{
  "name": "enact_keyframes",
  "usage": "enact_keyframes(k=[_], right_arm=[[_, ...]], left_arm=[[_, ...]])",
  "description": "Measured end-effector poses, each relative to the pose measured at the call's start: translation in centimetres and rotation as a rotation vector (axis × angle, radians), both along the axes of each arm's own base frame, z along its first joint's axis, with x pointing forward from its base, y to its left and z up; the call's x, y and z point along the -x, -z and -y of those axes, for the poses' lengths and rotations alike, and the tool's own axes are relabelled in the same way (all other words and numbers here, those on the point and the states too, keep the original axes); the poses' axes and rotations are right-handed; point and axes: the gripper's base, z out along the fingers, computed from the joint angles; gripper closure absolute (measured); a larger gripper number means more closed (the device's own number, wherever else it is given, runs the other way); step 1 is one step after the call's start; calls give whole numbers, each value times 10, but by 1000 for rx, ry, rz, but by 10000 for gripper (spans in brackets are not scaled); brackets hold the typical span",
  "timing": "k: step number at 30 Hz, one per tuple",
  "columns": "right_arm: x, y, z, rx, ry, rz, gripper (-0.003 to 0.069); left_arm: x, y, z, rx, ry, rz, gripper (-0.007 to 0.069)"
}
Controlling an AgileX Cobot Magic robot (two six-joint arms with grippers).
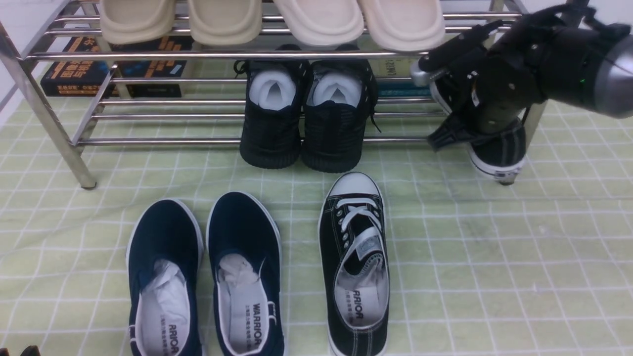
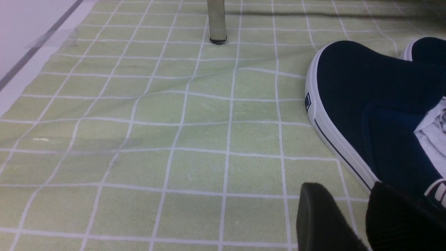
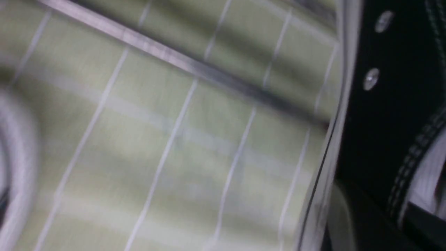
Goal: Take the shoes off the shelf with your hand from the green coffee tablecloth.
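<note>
Wrinkled green coffee tablecloth (image 1: 494,257) under shelf (image 1: 173,141)

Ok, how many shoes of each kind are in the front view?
Pale slippers: 4
All-black knit sneakers: 2
Navy slip-ons: 2
Black canvas lace-up sneakers: 2 (one at the right end effector)
Total: 10

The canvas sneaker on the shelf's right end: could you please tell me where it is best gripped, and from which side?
Grip the sneaker by the side wall of its opening, coming from the front and slightly above. Its heel points toward the robot and seems to overhang the shelf's front rail, while the upper tier blocks a straight-down approach to the toe. The end effector sits over the sneaker's middle, at its side.
</note>
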Motion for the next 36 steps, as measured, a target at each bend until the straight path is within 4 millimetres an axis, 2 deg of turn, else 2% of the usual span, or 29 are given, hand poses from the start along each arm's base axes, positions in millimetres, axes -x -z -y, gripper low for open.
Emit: enact_keyframes(k=[1,4,5,7,8,11,14,19,23,27,32,36], right_arm=[[1,1,1,3,6,-13,657],[50,-42,-9,-15,15,-104,657],[51,-41,-9,-12,18,-113,657],[80,-64,-13,-32,3,-158,657],[82,-65,-13,-32,2,-159,657],[104,-77,-21,-83,-35,-183,657],[118,-76,-27,-116,-57,-207,655],[149,-44,-42,-138,-26,-329,653],[157,-14,-46,-150,-4,-347,653],[153,1,-47,-193,25,-282,651],[140,9,-49,-190,19,-169,650],[133,22,-54,-172,28,-162,648]], left_arm=[[0,0,0,0,0,0,385],[0,0,0,0,0,0,385],[0,0,0,0,0,0,385],[0,0,0,0,0,0,385],[0,0,0,0,0,0,385],[0,0,0,0,0,0,385],[0,0,0,0,0,0,385],[0,0,0,0,0,0,385],[0,0,0,0,0,0,385],[0,0,0,0,0,0,385],[0,0,0,0,0,0,385],[0,0,0,0,0,0,385]])
